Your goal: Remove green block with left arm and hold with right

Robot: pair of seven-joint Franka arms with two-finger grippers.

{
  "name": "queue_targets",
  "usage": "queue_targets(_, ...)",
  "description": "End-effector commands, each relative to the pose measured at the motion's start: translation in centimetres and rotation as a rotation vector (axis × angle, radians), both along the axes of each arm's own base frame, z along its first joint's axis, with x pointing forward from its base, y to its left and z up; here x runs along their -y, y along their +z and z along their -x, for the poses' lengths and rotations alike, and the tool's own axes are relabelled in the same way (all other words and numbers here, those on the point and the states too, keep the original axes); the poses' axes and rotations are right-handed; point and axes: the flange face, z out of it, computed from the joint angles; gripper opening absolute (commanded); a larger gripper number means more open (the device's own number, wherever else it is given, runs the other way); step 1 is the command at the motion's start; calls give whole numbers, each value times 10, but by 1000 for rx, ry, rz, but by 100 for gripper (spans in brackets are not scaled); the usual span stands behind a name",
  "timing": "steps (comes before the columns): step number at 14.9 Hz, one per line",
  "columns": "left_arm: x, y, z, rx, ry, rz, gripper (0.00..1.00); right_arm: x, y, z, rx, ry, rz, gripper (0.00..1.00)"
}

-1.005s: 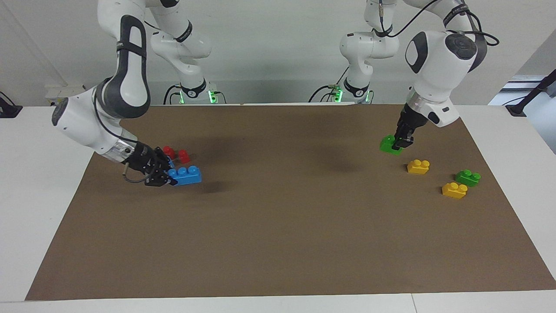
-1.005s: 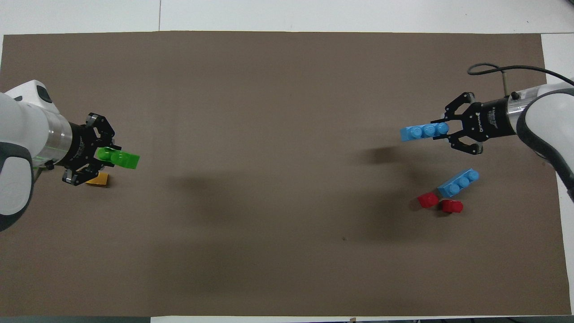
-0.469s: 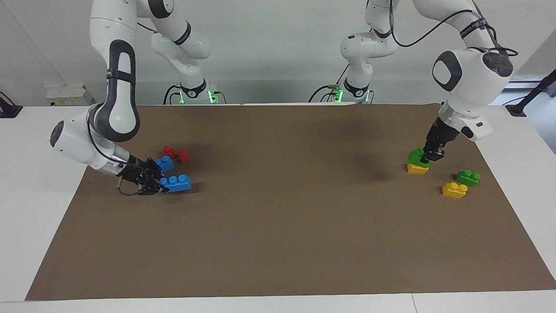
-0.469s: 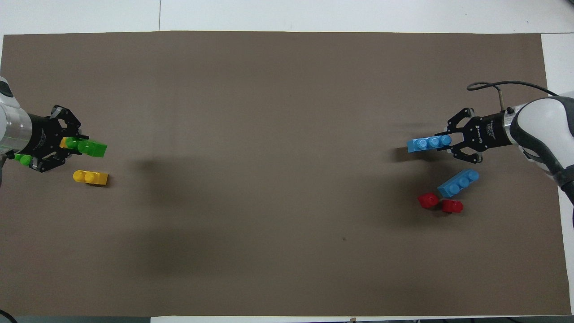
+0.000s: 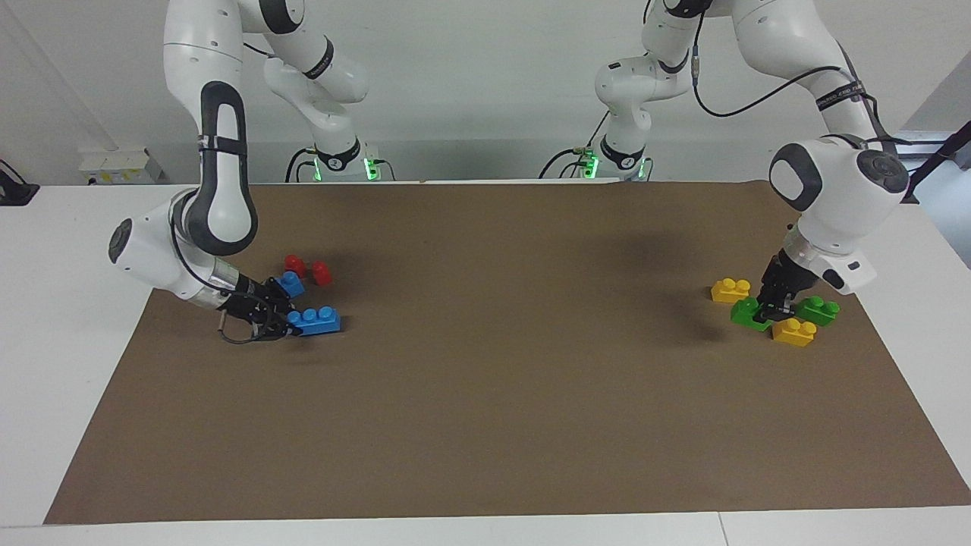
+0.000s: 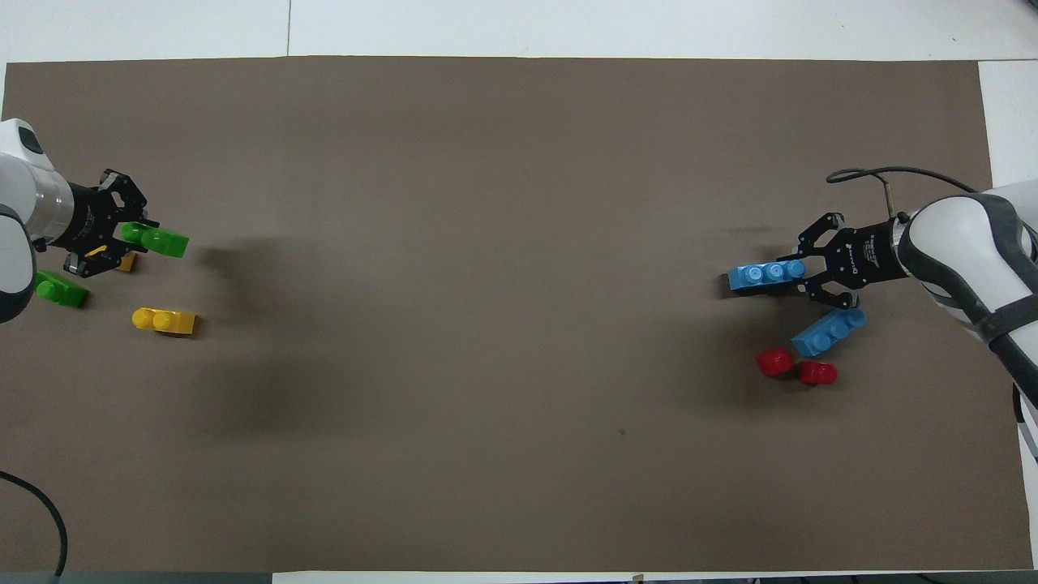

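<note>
My left gripper (image 5: 771, 309) is shut on a green block (image 5: 748, 315) and holds it low over the brown mat, among the loose bricks at the left arm's end. In the overhead view the left gripper (image 6: 136, 236) holds that green block (image 6: 160, 242) by one end. A second green block (image 5: 818, 309) lies on the mat beside it and shows in the overhead view too (image 6: 58, 290). My right gripper (image 5: 286, 324) is shut on a three-stud blue brick (image 5: 315, 321) at mat level, also seen from overhead: gripper (image 6: 800, 272), brick (image 6: 765, 275).
Two yellow bricks (image 5: 730, 290) (image 5: 793, 332) lie next to the held green block; from overhead one (image 6: 165, 320) shows whole, the other (image 6: 124, 261) is partly under the gripper. A second blue brick (image 6: 829, 332) and two red pieces (image 6: 774, 362) (image 6: 817, 372) lie by the right gripper.
My left gripper has carried the green block toward the left arm's end, farther from the robots and lower, down among the yellow bricks. My right gripper has lowered the blue brick to the mat.
</note>
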Motion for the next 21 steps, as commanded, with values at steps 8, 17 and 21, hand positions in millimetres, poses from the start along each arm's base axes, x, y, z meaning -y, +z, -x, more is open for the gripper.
queue_targets(8, 1, -71, -45, -44, -111, -59, 0, -3, 54, -5, 121, 73, 34, 100)
queue_targets(17, 16, -51, -51, -12, -287, -73, 100, -57, 256, 16, 367, 896, 367, 100)
queue_targets(21, 29, -3, -46, -19, -426, -89, 100, -63, 307, 44, 430, 1166, 398, 100)
